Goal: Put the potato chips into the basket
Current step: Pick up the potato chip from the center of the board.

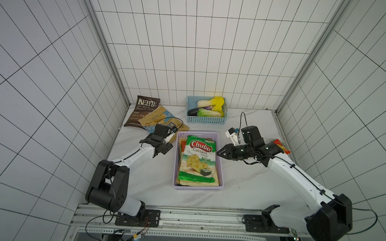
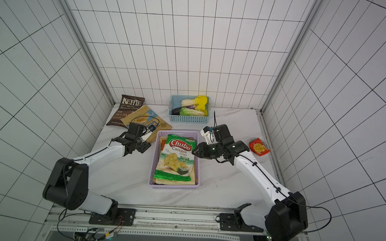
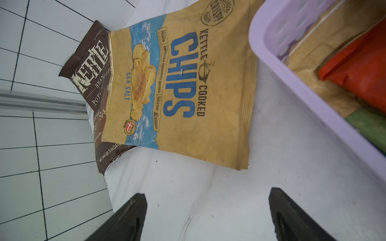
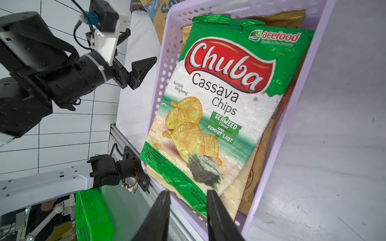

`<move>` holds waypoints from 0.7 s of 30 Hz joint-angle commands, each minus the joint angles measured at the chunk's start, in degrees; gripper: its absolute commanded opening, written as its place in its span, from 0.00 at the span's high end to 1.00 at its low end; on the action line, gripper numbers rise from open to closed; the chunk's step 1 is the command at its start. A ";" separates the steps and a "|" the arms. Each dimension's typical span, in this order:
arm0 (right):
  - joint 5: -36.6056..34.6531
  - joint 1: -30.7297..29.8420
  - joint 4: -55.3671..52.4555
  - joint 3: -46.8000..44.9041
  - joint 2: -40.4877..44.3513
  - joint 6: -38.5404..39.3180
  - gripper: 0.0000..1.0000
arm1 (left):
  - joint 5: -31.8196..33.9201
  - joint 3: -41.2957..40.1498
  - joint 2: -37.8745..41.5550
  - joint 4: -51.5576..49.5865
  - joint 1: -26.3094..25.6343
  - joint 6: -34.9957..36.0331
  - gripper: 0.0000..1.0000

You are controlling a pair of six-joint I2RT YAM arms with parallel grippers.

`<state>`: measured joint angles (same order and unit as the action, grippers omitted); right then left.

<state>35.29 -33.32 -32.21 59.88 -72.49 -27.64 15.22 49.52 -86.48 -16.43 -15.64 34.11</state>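
White-tiled walls are enclosing a marble table (image 1: 139, 179), chips half sorted.
Cassava bag (image 1: 196, 162) is lying topmost in the basket (image 1: 197, 187); right gripper (image 4: 188, 192) is hovering at its edge, jaws narrowly parted, empty. Left gripper (image 3: 206, 194), jaws wide and empty, is facing the tan CHIPS bag (image 3: 188, 83), which is overlapping the Kettle bag (image 1: 145, 109), so it probably goes first.

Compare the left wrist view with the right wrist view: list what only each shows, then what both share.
Only the left wrist view: the whole front of the tan Kettle Cooked Chips sea salt bag, lying partly over the dark brown Kettle bag, whose logo is readable.
Only the right wrist view: the label of the Chuba Cassava Chips bag, topmost in the stack, and a green plastic crate.
Both: the lilac basket with a red bag inside, and the open, empty left gripper.
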 commanded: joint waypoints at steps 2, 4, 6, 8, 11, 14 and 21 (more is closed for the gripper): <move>0.58 0.69 1.00 -2.09 1.37 -0.82 0.67 | -0.52 -0.77 -4.08 6.97 0.34 0.75 0.10; 0.48 0.71 1.46 -2.52 1.64 -1.25 0.67 | -1.25 -0.37 -5.11 7.44 0.68 0.18 0.10; 0.48 0.79 1.84 -3.03 1.91 -1.67 0.67 | -1.59 -0.27 -6.17 8.30 0.79 -0.18 0.10; 0.48 0.87 1.88 -3.19 2.16 -1.80 0.67 | -1.12 -0.27 -7.35 9.60 0.87 -0.17 0.10; 0.57 1.05 1.88 -3.36 2.57 -1.98 0.67 | 0.19 -0.38 -9.59 11.76 0.98 0.37 0.15; 0.35 1.33 1.88 -3.19 2.88 -2.11 0.67 | 0.76 0.18 -11.10 11.66 0.96 0.32 0.20; 0.65 1.58 1.95 -2.31 2.79 -2.42 0.67 | 1.08 0.61 -12.32 9.91 0.87 -1.27 0.13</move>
<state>35.33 -32.21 -31.09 58.11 -70.61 -29.65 16.03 49.47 -97.58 -6.90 -14.90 33.71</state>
